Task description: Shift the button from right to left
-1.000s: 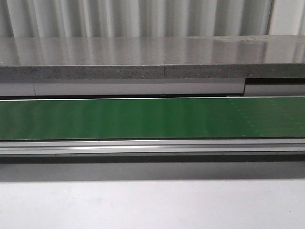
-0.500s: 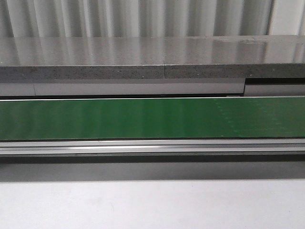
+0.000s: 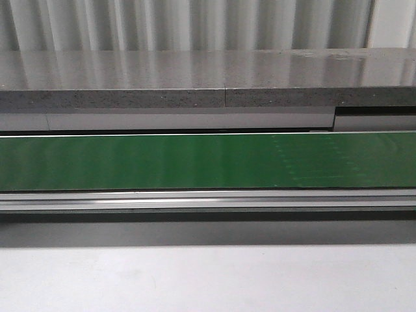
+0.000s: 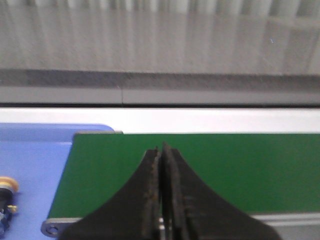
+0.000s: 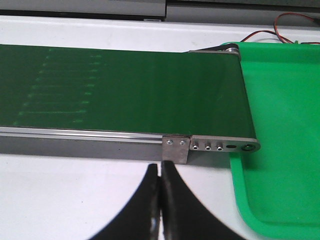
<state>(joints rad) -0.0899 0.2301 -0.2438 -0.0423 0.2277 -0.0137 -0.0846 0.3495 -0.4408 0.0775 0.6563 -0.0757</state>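
A button [image 4: 6, 200] with a yellow cap lies on the blue tray [image 4: 35, 165] at the edge of the left wrist view, only partly in frame. My left gripper [image 4: 161, 150] is shut and empty, over the end of the green conveyor belt [image 4: 210, 165], apart from the button. My right gripper [image 5: 160, 167] is shut and empty, over the white table in front of the belt's other end [image 5: 125, 90]. Neither gripper shows in the front view, which holds only the belt [image 3: 195, 161].
A green tray [image 5: 280, 125] lies beside the belt's end in the right wrist view, with nothing in the part that shows. Red and black wires [image 5: 295, 25] run behind it. A grey stone ledge [image 3: 208, 84] and a corrugated wall stand behind the belt.
Faint marks on the belt surface have shifted to the left in the front view. My left gripper has moved sideways and down.
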